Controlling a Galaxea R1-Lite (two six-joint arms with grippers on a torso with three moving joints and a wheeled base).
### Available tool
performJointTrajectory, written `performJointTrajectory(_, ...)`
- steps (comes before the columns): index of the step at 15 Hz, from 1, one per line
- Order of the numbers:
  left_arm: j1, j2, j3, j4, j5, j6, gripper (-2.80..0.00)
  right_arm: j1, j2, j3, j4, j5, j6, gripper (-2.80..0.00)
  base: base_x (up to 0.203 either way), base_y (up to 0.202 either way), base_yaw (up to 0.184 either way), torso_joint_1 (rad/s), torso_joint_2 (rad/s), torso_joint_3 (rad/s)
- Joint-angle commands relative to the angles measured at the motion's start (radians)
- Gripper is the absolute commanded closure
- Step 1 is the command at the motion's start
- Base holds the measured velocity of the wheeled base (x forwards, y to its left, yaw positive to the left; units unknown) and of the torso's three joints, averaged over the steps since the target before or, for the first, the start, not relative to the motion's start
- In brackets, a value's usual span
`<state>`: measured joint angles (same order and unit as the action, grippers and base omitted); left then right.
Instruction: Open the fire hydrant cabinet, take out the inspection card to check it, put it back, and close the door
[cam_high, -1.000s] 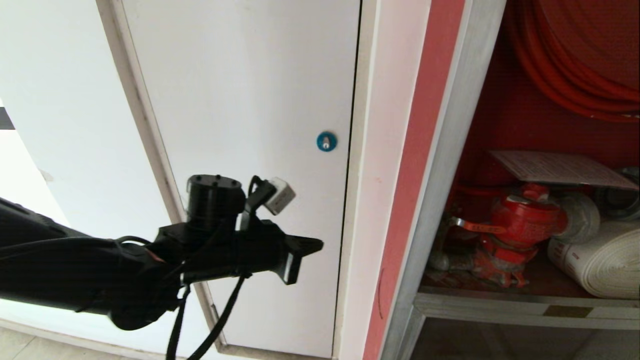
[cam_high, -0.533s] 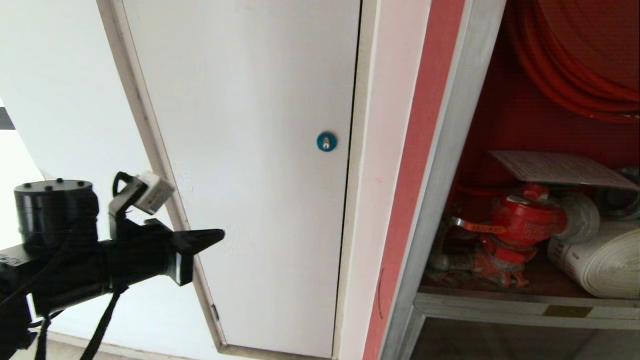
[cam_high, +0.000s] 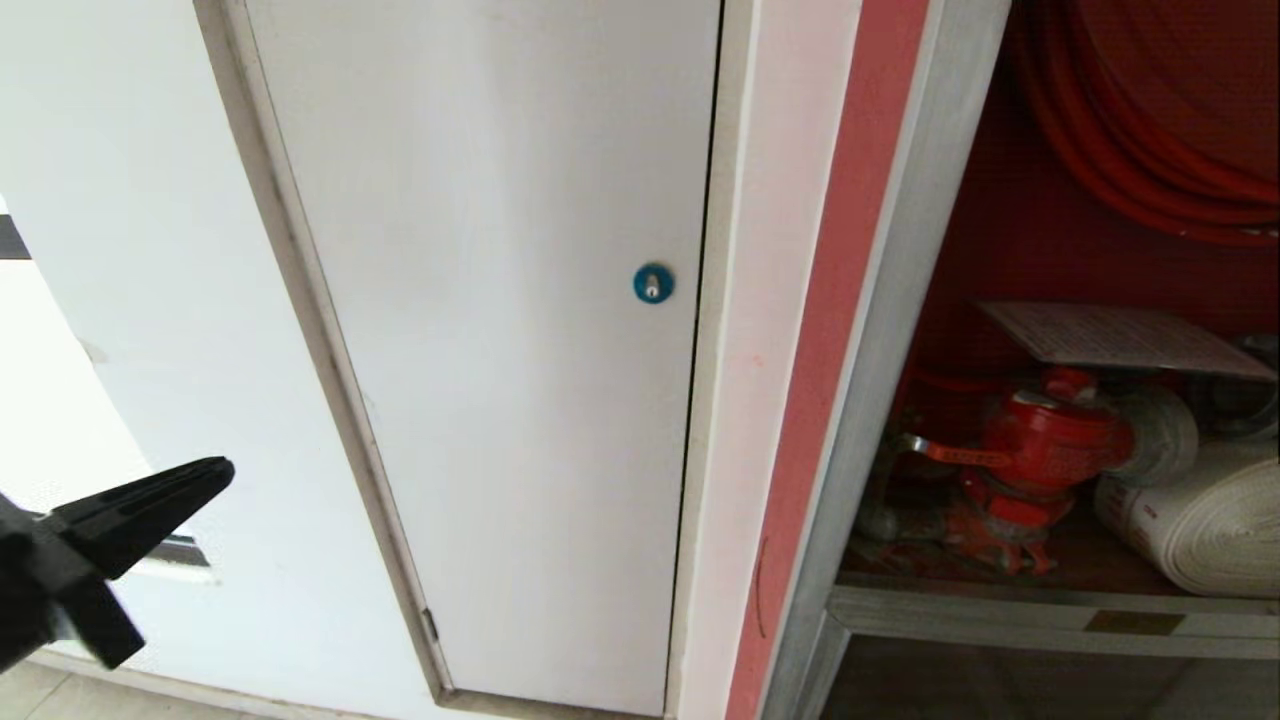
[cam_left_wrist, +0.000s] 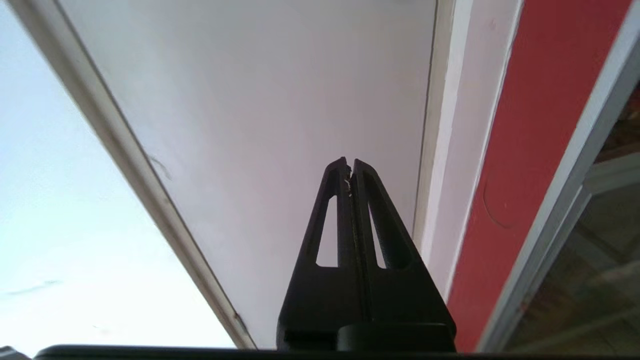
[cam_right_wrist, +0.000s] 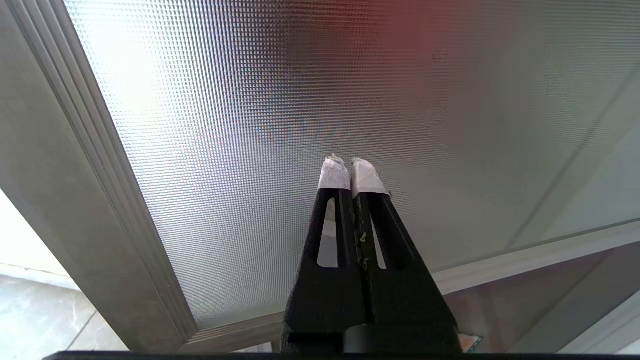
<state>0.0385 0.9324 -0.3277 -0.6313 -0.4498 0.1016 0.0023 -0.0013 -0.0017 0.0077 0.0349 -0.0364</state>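
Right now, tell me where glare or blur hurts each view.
Head view: wall left of the white panel washed out; left claw a dark silhouette; inspection card print too fine to read. Left wrist view: left side blown out. Right wrist view: bright glare on the door glass.

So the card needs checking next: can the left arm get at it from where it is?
Probably not directly: the left gripper, shut, sits far left; the card lies atop the valve inside the open cabinet, whose opening looks clear.

We take this for a building corridor: a white service panel (cam_high: 480, 330) beside a wall-mounted fire hydrant cabinet (cam_high: 900, 330) holding hoses
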Motion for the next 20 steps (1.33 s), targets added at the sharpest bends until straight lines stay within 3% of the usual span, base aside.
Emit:
performJointTrajectory(1,0.020,-0.294,0.045,0.072,-0.003,-0.005,0.00,0.001,0.000,0.000,0.000,0.000,0.000,0.00,0.000,0.000,0.000,0.000,0.00,0.000)
performJointTrajectory(4,0.026,-0.551,0.065,0.284,-0.003,-0.018,0.00,0.001,0.000,0.000,0.000,0.000,0.000,0.00,0.000,0.000,0.000,0.000,0.00,0.000)
performJointTrajectory(7,0.009,-0.704,0.077,0.458,-0.004,-0.054,0.00,0.001,0.000,0.000,0.000,0.000,0.000,0.00,0.000,0.000,0.000,0.000,0.00,0.000)
performJointTrajectory(12,-0.020,-0.857,0.177,0.484,0.016,-0.068,0.00,0.001,0.000,0.000,0.000,0.000,0.000,0.00,0.000,0.000,0.000,0.000,0.00,0.000)
performJointTrajectory(13,-0.020,-0.895,0.205,0.484,0.055,-0.067,0.00,0.001,0.000,0.000,0.000,0.000,0.000,0.00,0.000,0.000,0.000,0.000,0.00,0.000)
performJointTrajectory(17,-0.020,-0.933,0.293,0.473,0.332,-0.060,0.00,0.001,0.000,0.000,0.000,0.000,0.000,0.00,0.000,0.000,0.000,0.000,0.00,0.000)
performJointTrajectory(20,-0.022,-0.932,0.334,0.458,0.360,-0.056,0.00,0.000,0.000,0.000,0.000,0.000,0.000,0.00,0.000,0.000,0.000,0.000,0.00,0.000)
